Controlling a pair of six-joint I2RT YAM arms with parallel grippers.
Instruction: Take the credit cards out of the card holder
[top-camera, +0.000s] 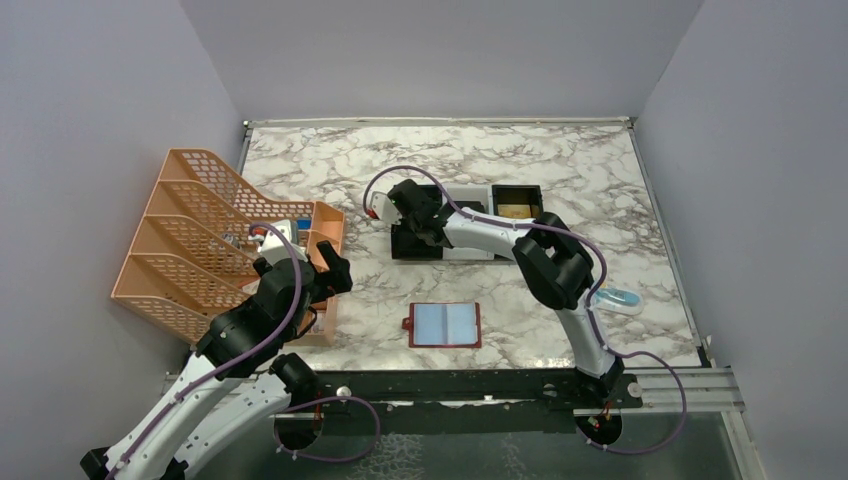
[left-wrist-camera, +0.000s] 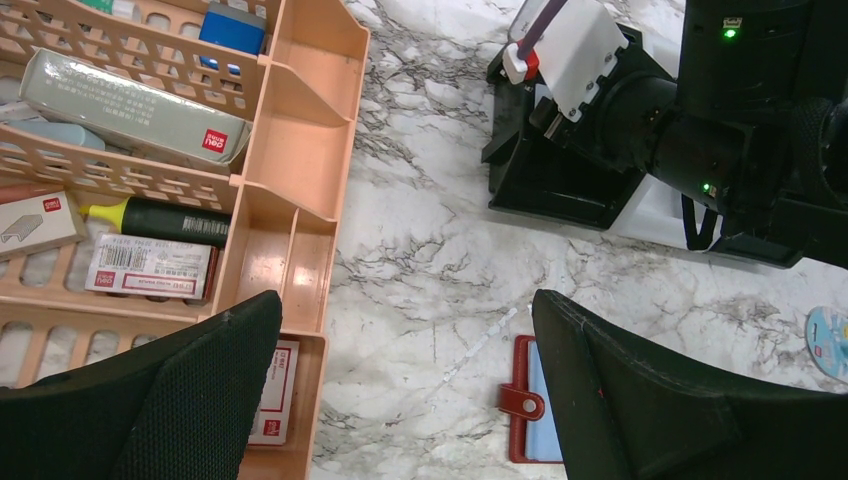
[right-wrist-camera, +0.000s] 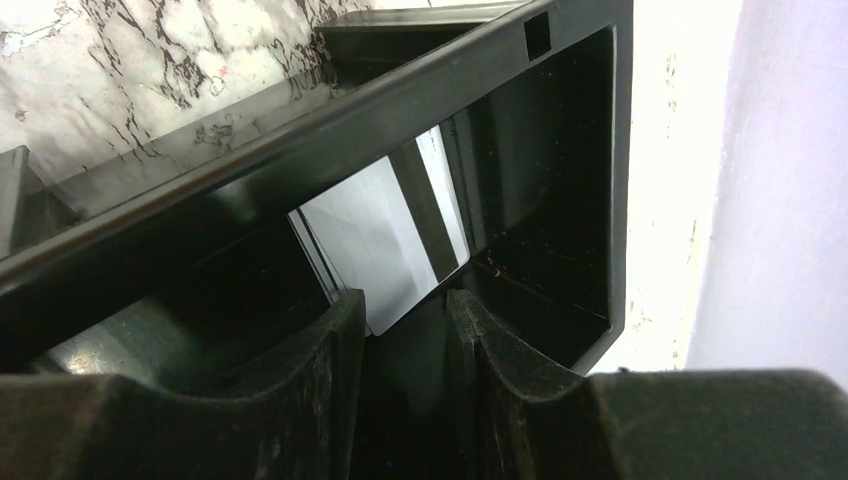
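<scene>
The card holder (top-camera: 445, 324) lies open and flat on the marble, its pale blue panels up; its red snap tab (left-wrist-camera: 524, 402) shows in the left wrist view. My right gripper (top-camera: 415, 226) reaches down into the left compartment of the black-and-white tray (top-camera: 541, 190). Its jaws (right-wrist-camera: 405, 300) stand slightly apart. A silvery-white credit card (right-wrist-camera: 380, 240) with a dark stripe lies in that compartment just beyond the fingertips, free of them. A gold card (top-camera: 514, 211) rests in the tray's right compartment. My left gripper (top-camera: 335, 268) hovers wide open and empty (left-wrist-camera: 405, 300) left of the holder.
An orange desk organiser (top-camera: 200, 240) full of stationery (left-wrist-camera: 130, 100) stands along the left side, close to my left gripper. A clear light-blue packet (top-camera: 615, 300) lies right of the right arm. The tray's black wall (right-wrist-camera: 300, 150) closely surrounds my right fingers.
</scene>
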